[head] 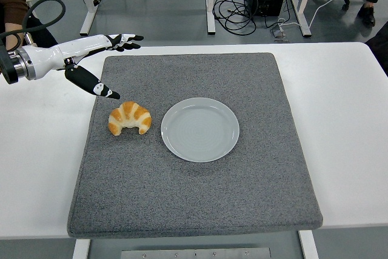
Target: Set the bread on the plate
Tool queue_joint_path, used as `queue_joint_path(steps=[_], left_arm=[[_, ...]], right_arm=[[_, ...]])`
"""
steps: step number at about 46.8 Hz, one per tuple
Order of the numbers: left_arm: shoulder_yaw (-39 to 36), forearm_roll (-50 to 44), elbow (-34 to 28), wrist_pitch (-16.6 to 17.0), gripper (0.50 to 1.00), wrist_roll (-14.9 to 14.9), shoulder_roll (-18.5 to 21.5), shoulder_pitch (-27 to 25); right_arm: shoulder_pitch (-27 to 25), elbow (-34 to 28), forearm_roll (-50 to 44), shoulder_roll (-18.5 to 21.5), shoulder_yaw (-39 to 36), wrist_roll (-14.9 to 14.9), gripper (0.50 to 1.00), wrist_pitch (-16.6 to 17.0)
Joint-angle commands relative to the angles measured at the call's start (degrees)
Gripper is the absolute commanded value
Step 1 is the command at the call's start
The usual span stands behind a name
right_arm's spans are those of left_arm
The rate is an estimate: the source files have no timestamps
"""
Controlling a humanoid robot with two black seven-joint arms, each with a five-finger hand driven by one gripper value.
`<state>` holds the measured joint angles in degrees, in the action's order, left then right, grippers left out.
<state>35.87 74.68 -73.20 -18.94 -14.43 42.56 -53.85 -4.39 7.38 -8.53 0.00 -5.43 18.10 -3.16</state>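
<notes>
**Q:** You're running this one remotely, right? How do you line up the grab?

**A:** Yep. Right now my left robot hand (100, 59) is in the upper left of the frame, over the back left corner of the grey mat (200, 210), fingers spread wide with the thumb hanging down, holding nothing. The right arm isn't in the shot at all. The bread (129, 117), a croissant, sits on the mat left of center, just beside the plate (200, 129) but not touching it. The hand is near it but clearly apart from it, further up the frame.

**Q:** So just drop on it?

**A:** I'd bring the hand down over the fat middle of the croissant and close thumb against fingers across the short way, gently, since I reckon it squashes easily. Then a short carry to the right and set it near the plate's center.

**Q:** Which way does it lie?

**A:** Long axis runs roughly left to right in the frame. It's an arch, hump toward the top, both tips pointing down toward the bottom edge.
</notes>
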Motion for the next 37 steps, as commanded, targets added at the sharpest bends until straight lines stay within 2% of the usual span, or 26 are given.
queue_joint_path(steps=[1,8,16,23,30,37], left_arm=[[-0.10,2.66,-0.02,1.62,0.971,-1.30,0.51,0.23],[-0.36,6.53,-0.02,4.69,0.971,-4.38,0.60,1.64],[-3.17,6.97,0.07,8.65,0.969,-4.65,-0.02,4.89],[-8.44,6.89,0.86,15.06,0.968,-5.26,-0.28,5.42],[-12.14,6.80,3.67,21.21,0.965,-6.67,-3.00,5.42],[-13.54,6.80,7.36,22.89,0.963,-7.20,-4.94,5.51]], right_arm=[[0.00,0.00,0.00,0.00,-0.02,0.00,1.000,0.00],[0.00,0.09,0.00,0.00,-0.11,0.00,1.000,0.00],[0.00,0.09,0.00,0.00,-0.02,0.00,1.000,0.00],[0.00,0.09,0.00,0.00,-0.11,0.00,1.000,0.00],[0.00,0.09,0.00,0.00,-0.11,0.00,1.000,0.00],[-0.09,0.09,0.00,0.00,-0.11,0.00,1.000,0.00]])
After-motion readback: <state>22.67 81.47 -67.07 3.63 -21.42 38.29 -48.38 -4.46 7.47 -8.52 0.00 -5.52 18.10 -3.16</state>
